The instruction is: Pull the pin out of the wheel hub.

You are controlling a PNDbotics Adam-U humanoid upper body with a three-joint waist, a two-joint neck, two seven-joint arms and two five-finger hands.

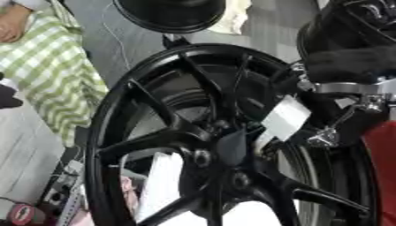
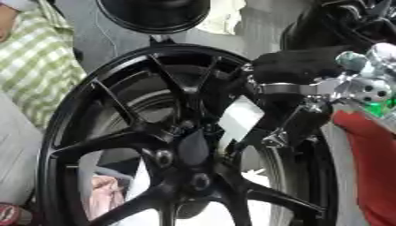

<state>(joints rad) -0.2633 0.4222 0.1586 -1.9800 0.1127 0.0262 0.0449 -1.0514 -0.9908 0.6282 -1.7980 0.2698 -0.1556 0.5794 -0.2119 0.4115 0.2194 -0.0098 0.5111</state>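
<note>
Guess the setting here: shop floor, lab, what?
Probably a workshop or a test bench for wheel work, though I can't be sure. A large black spoked wheel fills the view, a second black rim lies beyond it, and the robot's right hand reaches into the spokes.

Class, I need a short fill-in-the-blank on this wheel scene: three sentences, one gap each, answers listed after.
1. The wheel hub and its spokes are coloured ____.
2. The right robot hand reaches the wheel from the view's ____ side.
3. Behind the wheel on the left lies a cloth checked in white and ____.

Missing words: black; right; green
</note>
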